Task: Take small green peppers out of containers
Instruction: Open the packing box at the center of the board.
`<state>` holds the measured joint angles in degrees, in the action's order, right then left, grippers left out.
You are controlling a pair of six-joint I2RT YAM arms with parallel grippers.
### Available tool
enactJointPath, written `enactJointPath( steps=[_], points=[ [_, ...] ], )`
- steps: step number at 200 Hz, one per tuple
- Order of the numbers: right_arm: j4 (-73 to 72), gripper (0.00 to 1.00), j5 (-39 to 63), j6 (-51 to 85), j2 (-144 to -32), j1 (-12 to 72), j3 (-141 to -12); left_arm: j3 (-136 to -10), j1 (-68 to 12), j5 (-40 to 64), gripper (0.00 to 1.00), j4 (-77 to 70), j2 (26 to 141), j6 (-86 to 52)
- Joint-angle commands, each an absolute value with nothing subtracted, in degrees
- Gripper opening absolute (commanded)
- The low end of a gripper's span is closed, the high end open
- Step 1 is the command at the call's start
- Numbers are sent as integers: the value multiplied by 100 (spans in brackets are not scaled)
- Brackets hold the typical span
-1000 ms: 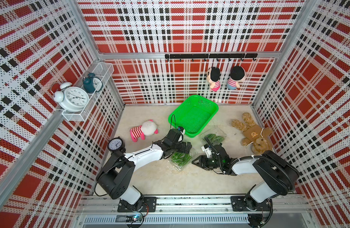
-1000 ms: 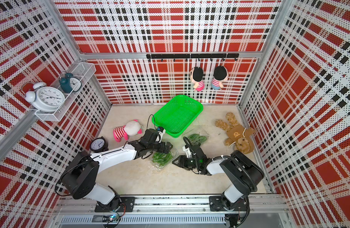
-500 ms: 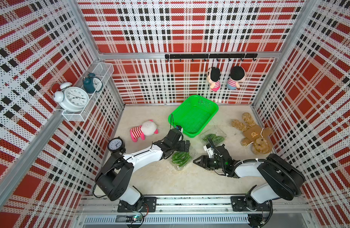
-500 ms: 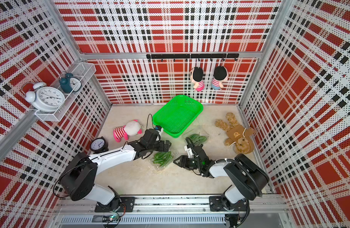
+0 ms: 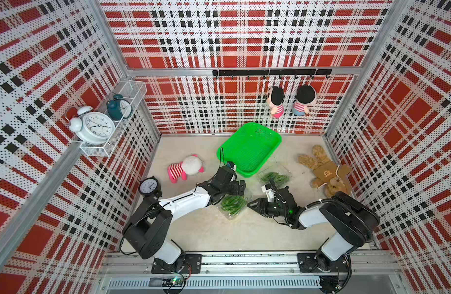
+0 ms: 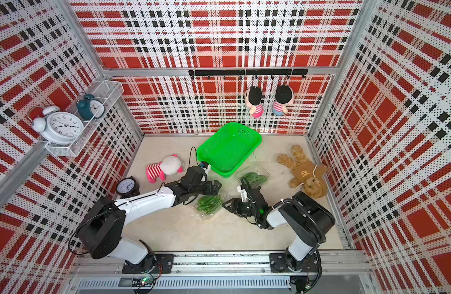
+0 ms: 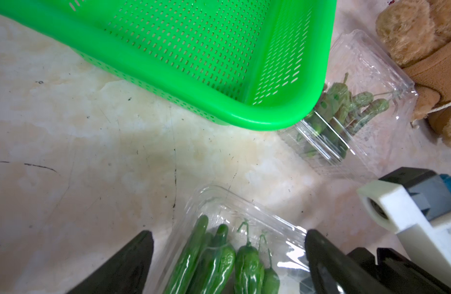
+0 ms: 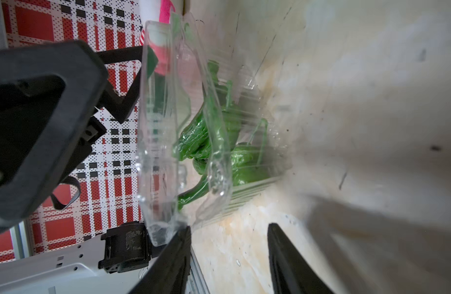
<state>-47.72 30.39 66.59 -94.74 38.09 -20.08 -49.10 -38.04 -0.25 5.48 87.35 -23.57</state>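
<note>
In both top views the nearer container (image 5: 233,206) lies on the table (image 5: 219,234) between the two arms, its small green peppers (image 6: 208,202) showing through the plastic. The left claw (image 5: 238,189) hangs over its far edge. The right claw (image 5: 251,203) sits low, just beside its right-hand edge and pointing at it. The second container (image 5: 275,177), also full, lies farther back against the green basket (image 5: 250,150) — nearer the right arm.

In the left wrist view the left claw is released and spread wide, with one finger (image 7: 132,262) on each side of the box and the peppers directly between. The pods run away from the camera, across the line the fingers close on, so a squeeze would likely take them across their thin width. I cannot tell whether plastic covers them here.

In the right wrist view the right claw is half-spread and grasps nothing — bare table shows in the gap. The clear box lies flat on the table, its near corner at one fingertip (image 8: 176,254). The peppers lie inside it. The left claw looks better placed to pick.
</note>
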Motion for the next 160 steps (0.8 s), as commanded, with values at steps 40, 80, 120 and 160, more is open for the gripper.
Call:
enactJointPath(
  steps=[40, 80, 120, 160],
  points=[
    [-5870, 51, 3064, 7069, -10143, 3771, -1880, -4887, -3841, 172, 95, 300, 8727, -2356],
    [-6100, 50, 3027, 7125, -10185, 3762, -1912, -4885, -3850, 364, 95, 251, 8811, -2341],
    [-6406, 50, 3036, 7254, -10297, 3714, -1931, -4877, -3880, 572, 94, 163, 8848, -2381],
    [-6969, 45, 3010, 7545, -10579, 3624, -1923, -4843, -3885, 690, 94, 97, 8846, -2426]
  ],
)
